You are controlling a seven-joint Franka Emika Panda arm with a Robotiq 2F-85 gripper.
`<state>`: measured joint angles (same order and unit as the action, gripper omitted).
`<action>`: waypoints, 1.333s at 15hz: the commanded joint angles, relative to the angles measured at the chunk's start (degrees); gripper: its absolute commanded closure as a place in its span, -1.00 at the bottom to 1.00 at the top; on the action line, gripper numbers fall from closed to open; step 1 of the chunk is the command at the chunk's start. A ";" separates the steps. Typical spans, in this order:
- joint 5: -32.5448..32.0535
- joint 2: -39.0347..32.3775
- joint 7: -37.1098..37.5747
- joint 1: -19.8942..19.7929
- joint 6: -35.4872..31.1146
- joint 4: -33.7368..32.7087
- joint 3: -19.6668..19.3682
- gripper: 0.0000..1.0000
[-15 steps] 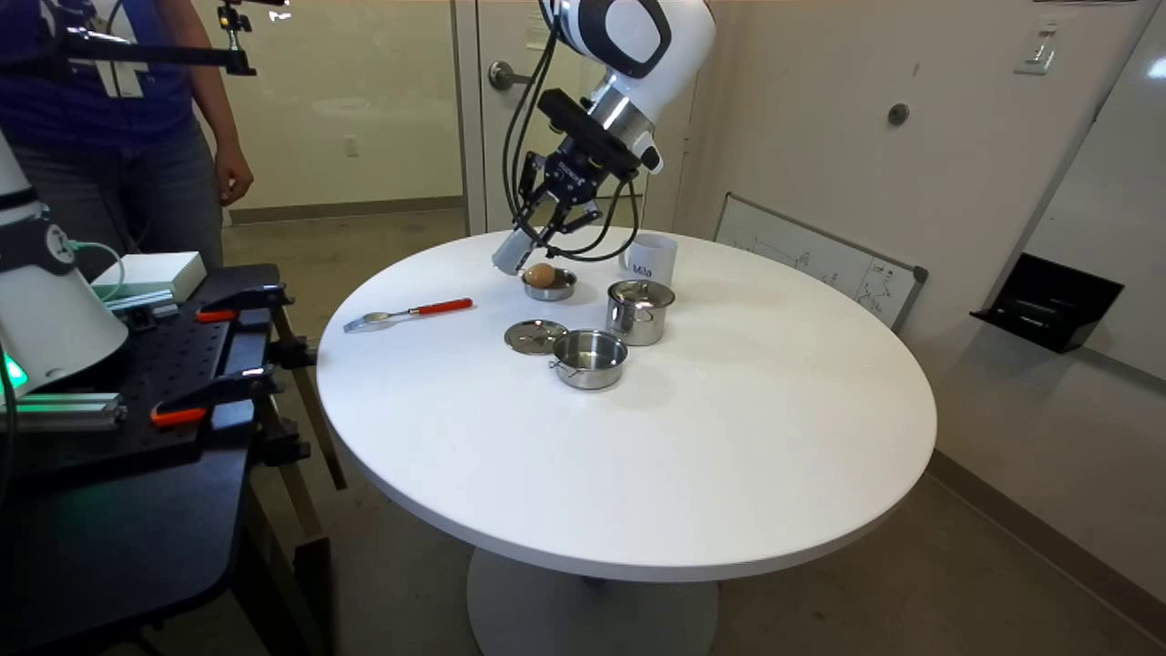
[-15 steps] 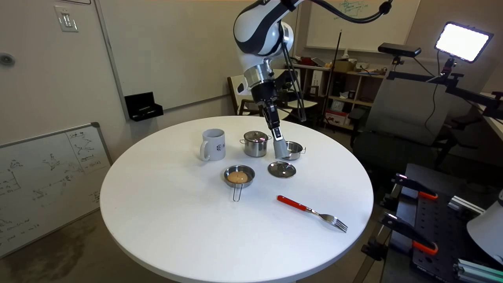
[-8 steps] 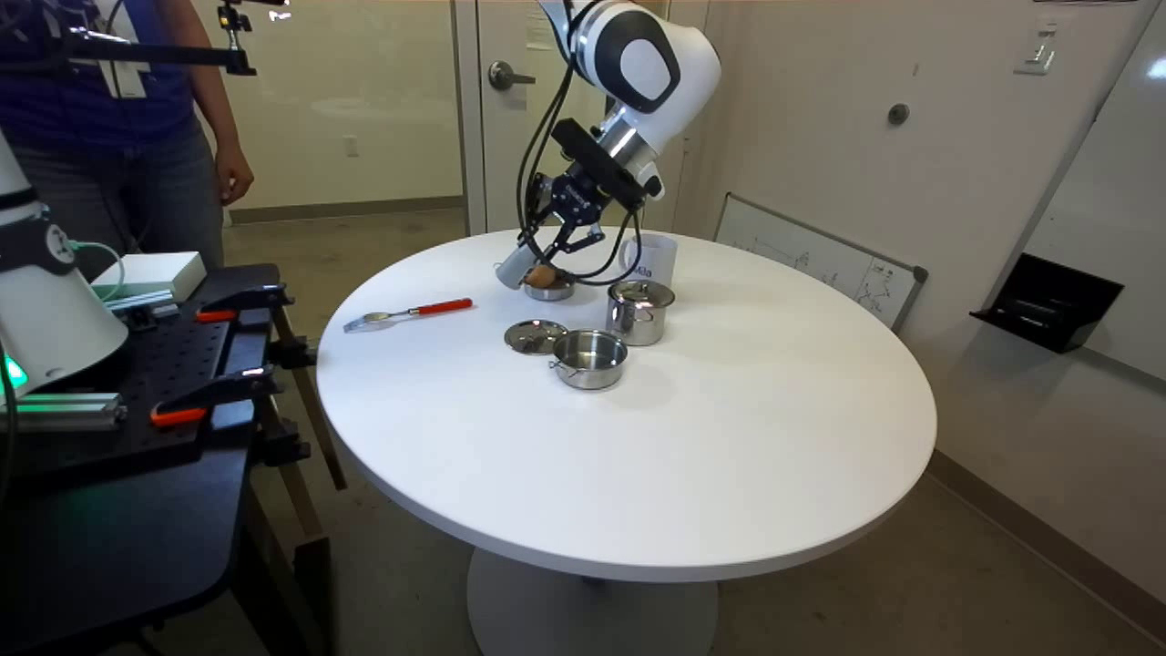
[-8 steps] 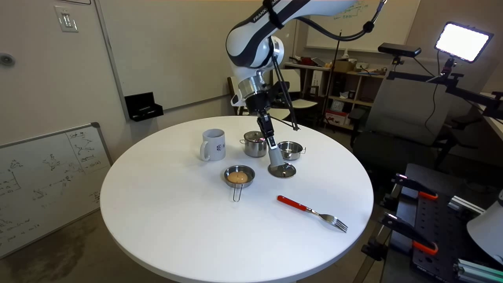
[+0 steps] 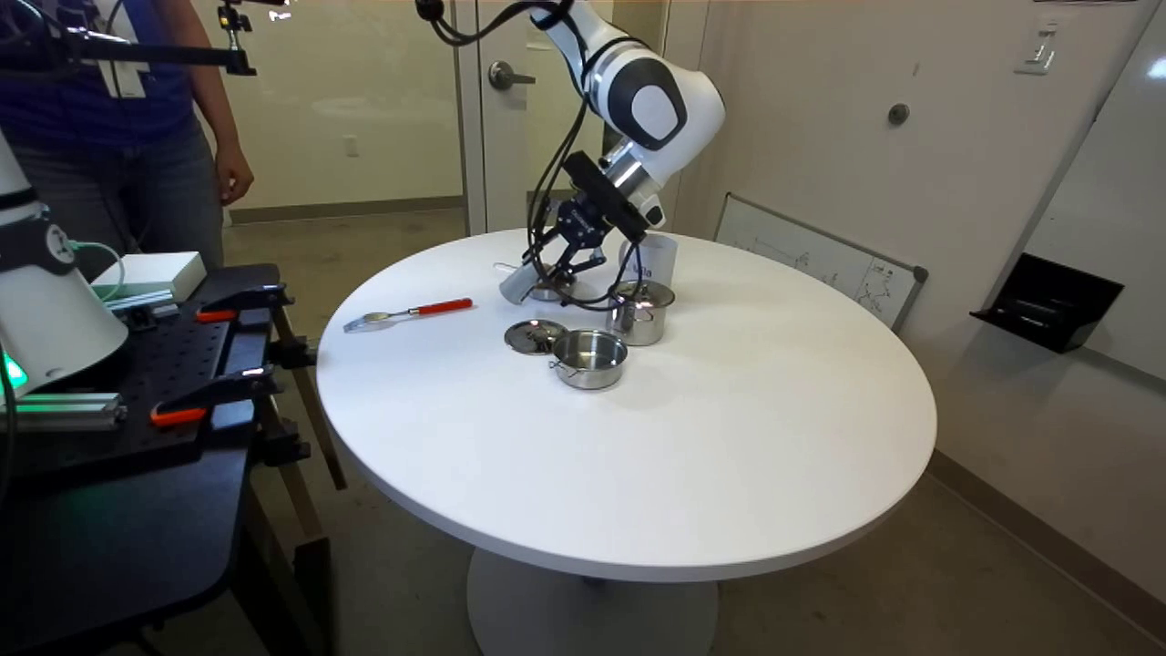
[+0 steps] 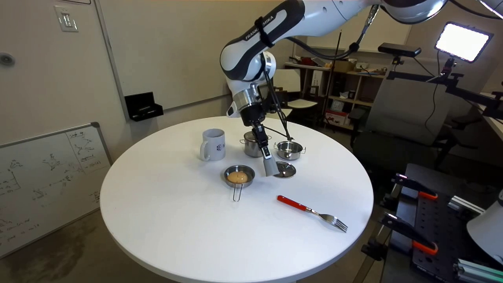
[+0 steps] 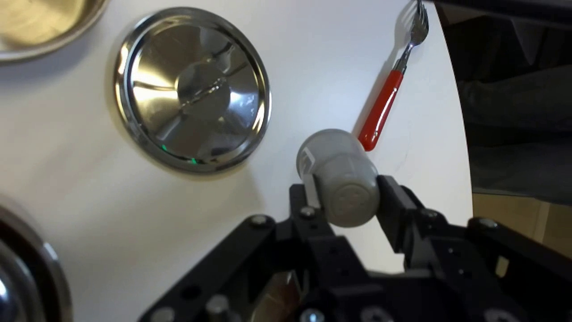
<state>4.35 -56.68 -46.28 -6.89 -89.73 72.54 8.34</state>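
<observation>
My gripper (image 7: 347, 185) is shut on a translucent grey cup (image 7: 339, 161), one finger on either side of it, the cup's round base turned toward my wrist. In both exterior views the cup (image 6: 270, 167) hangs tilted, low above the table or touching it; I cannot tell which. Just beside it lies a steel lid (image 6: 286, 169). On the cup's other side stands a small steel pan (image 6: 252, 178) with a brown egg (image 6: 237, 177) in it. In the wrist view the red handle of a fork (image 7: 380, 109) appears beyond the cup.
Behind the gripper stand a lidded steel pot (image 5: 638, 319), an open steel pot (image 5: 590, 374) and a white mug (image 6: 214, 145). All rest on a round white table (image 5: 729, 456). A person (image 5: 118, 137) stands near the black side table (image 5: 109, 547).
My gripper has come down toward the table with the grey cup held in it. It has moved only a little sideways and is still beside the lid. The tabletop objects have stayed put.
</observation>
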 commanded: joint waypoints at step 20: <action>0.31 -10.83 2.08 1.63 7.95 -15.23 -0.20 0.80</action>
<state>4.33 -64.90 -45.53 -5.65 -84.06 61.11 8.36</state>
